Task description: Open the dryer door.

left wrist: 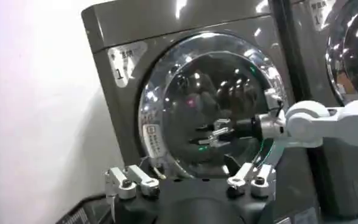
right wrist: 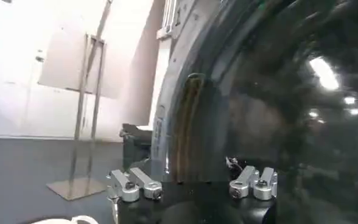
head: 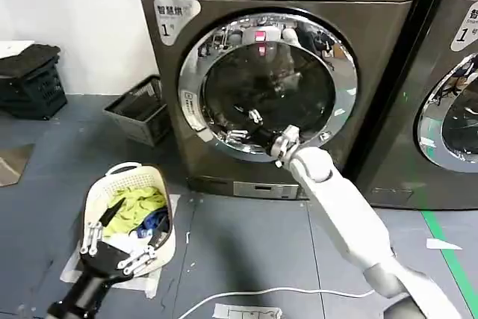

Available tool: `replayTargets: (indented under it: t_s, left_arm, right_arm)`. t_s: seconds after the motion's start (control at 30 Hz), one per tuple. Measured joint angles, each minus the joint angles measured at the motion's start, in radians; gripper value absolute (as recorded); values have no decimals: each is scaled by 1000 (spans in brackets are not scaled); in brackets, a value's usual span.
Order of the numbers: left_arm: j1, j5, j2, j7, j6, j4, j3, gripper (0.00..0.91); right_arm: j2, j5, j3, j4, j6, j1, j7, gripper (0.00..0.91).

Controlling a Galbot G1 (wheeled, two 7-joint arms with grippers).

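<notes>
Two hands are showing, and the right hand is doing the work: its white arm is reaching forward to the lower edge of the dryer door, where chrome ring is meeting dark glass. From the left wrist view its fingers are standing spread apart, gripping nothing, right against the glass. The door itself is sitting shut, flush in the front of the dryer, the bronze-grey machine wearing a white "1" sticker at its upper corner and a small silver panel at its base. The left hand is hanging low and idle, fingers open and empty, over a white laundry basket holding yellow and blue cloth. That basket is resting on the grey floor, where a white cable is trailing across. A dark crate is leaning beside the dryer, a black one is sitting by the white wall, and a neighbouring machine is standing close alongside, green tape lining the floor before it.
</notes>
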Motion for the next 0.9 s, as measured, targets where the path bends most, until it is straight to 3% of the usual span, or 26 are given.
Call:
replayTargets:
  t_s: [0.9]
  left_arm:
    - [-3, -7, -5, 2, -2, 0, -9, 907]
  right_arm:
    - [95, -23, -39, -67, 4, 49, -22, 907]
